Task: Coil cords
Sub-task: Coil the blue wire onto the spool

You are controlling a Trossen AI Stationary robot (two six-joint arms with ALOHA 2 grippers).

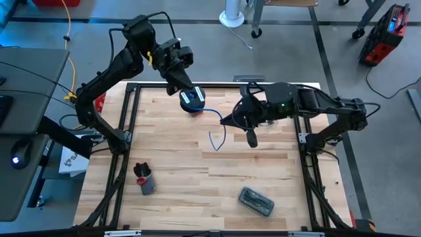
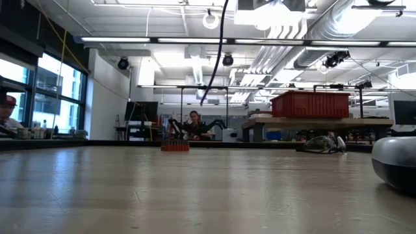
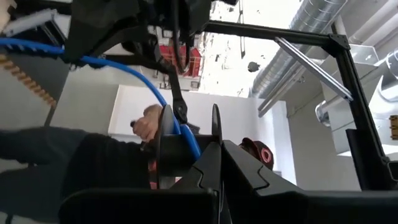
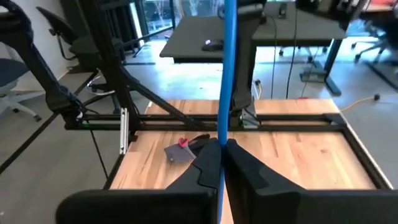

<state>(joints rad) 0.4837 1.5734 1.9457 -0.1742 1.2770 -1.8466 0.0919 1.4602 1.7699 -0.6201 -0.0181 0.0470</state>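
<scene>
While the grey case and the small grey-and-red object are lying at the near edge of the worktop, the right gripper is hovering mid-worktop, its jaws closing tight on the blue cord, whose loose end is hanging above the wood. Farther back, the left gripper is gripping the black reel above the far edge, jaws pinching one of its flanges, with the cord running between the two grippers.
</scene>
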